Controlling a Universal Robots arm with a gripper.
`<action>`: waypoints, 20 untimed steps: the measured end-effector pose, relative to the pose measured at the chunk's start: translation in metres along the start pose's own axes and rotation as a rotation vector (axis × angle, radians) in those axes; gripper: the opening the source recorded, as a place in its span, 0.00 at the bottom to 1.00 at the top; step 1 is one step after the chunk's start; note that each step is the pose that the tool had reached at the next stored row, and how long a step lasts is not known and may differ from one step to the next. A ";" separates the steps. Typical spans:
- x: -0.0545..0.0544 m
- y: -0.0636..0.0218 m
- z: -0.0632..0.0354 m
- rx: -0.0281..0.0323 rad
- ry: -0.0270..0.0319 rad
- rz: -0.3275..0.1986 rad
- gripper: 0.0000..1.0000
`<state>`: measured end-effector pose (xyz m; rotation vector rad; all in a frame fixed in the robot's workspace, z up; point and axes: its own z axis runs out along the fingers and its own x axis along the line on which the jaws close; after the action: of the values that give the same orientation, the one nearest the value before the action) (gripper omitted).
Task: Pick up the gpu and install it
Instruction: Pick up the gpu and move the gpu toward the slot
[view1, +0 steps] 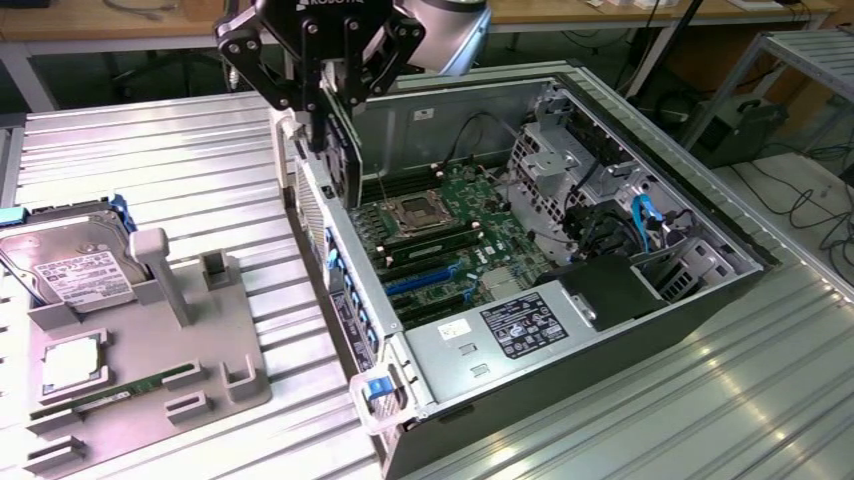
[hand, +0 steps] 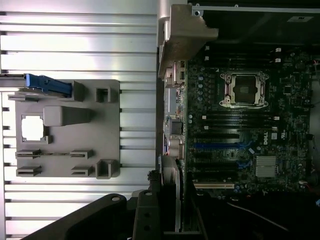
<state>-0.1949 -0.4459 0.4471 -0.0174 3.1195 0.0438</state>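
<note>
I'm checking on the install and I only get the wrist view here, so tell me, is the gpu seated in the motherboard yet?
Observer: No. In the exterior view the gripper holds the gpu upright in the air, with its lower edge above the motherboard.
Operator: What is at the end of the parts fixture by the blue piece?
Observer: A silver hard drive with a white label rests there, at the end of the gray fixture toward the exterior view's left.
Operator: And what is in the part of the case past the slots?
Observer: A silver power supply with a dark label lies inside the case, against its wall toward the exterior view's bottom.
</note>
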 end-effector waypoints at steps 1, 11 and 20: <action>-0.002 0.0000 0.0000 0.0000 0.0000 0.000 0.27; -0.015 -0.0002 0.0003 0.0000 0.0000 0.000 0.27; -0.028 -0.0003 0.0008 0.0000 0.0000 0.000 0.27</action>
<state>-0.1669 -0.4459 0.4469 -0.0174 3.1195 0.0437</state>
